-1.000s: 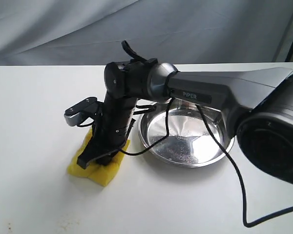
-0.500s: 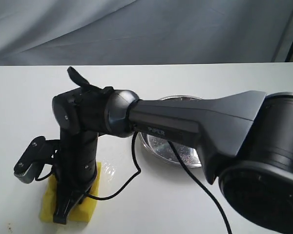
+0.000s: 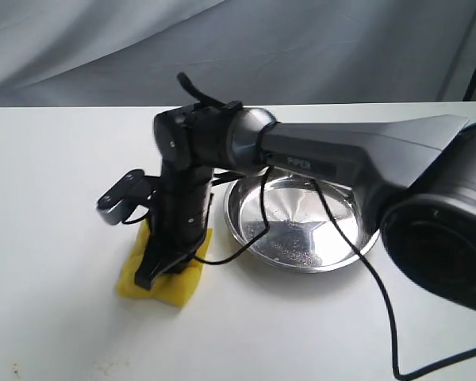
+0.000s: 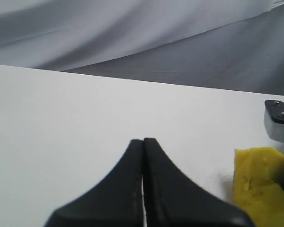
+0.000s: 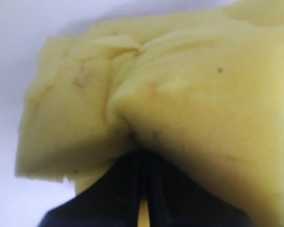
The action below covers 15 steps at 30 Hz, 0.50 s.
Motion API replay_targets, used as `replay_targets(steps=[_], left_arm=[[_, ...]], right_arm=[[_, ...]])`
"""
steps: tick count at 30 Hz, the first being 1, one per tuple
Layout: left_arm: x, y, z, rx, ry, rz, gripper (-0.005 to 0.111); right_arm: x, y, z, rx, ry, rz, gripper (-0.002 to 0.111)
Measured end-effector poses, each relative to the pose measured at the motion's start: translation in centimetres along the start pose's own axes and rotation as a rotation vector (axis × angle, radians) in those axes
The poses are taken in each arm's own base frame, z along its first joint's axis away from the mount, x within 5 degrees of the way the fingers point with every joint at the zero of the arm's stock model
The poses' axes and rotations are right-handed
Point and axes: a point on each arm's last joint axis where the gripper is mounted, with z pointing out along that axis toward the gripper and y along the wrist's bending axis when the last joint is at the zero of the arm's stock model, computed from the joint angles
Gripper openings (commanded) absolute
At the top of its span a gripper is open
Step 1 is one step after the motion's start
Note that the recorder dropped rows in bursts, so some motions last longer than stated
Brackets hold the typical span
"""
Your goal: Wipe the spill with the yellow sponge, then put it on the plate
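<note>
The yellow sponge (image 3: pixel 168 282) lies pressed on the white table just left of the plate (image 3: pixel 246 238), a shiny steel dish. My right gripper (image 3: pixel 154 272) reaches across from the right, points down and is shut on the sponge, pinching its foam. In the right wrist view the sponge (image 5: pixel 189 90) fills the frame and bulges around the right gripper (image 5: pixel 143 158). The left gripper (image 4: pixel 143 142) hovers shut and empty over bare table, with the sponge (image 4: pixel 260 182) at the frame's edge. No spill shows; the spot under the sponge is hidden.
The right arm's black cable (image 3: pixel 381 305) hangs over the plate and runs to the front right. The wrist camera bracket (image 3: pixel 119 198) sticks out left of the gripper. Faint brown specks (image 3: pixel 16 369) mark the table's front left corner. A grey cloth backdrop stands behind.
Half a second ago the right gripper had dragged the sponge out to the front left; now it has pulled it back beside the plate, near where it was a second ago.
</note>
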Motion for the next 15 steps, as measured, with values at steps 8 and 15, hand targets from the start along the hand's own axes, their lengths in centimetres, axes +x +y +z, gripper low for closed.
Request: replay_targets(steps=[8,15], left_arm=[[0.0,0.0,0.0,0.0,0.0,0.0,0.0],[0.0,0.0,0.0,0.0,0.0,0.0,0.0]], right_arm=[[0.7,-1.5,-0.3,-0.036,-0.001,0.048,0.0],[-1.0,3.8,0.6,-0.11,-0.007,-0.158,0.0]])
